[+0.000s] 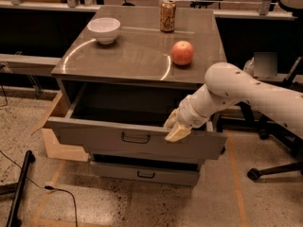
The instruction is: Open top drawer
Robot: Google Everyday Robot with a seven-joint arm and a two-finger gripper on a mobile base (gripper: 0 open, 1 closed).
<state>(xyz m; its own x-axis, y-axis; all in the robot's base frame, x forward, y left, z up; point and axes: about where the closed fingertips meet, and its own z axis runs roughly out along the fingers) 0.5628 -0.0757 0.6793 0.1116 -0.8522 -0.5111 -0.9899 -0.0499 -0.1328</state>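
Observation:
The top drawer (94,138) of the grey metal cabinet stands pulled well out, showing its dark grey inside. Its small black bar handle (135,138) sits at the centre of the front. My gripper (176,129), cream-tipped at the end of the white arm (236,91), rests at the upper edge of the drawer front, right of the handle. The arm comes in from the right.
A narrower lower drawer (142,173) sits closed beneath. On the cabinet top (132,60) stand a white bowl (104,30), a can (167,15) and a red apple (182,53). A cardboard box (59,143) is at the left, a chair base (270,167) at the right, and a black pole (19,193) on the floor.

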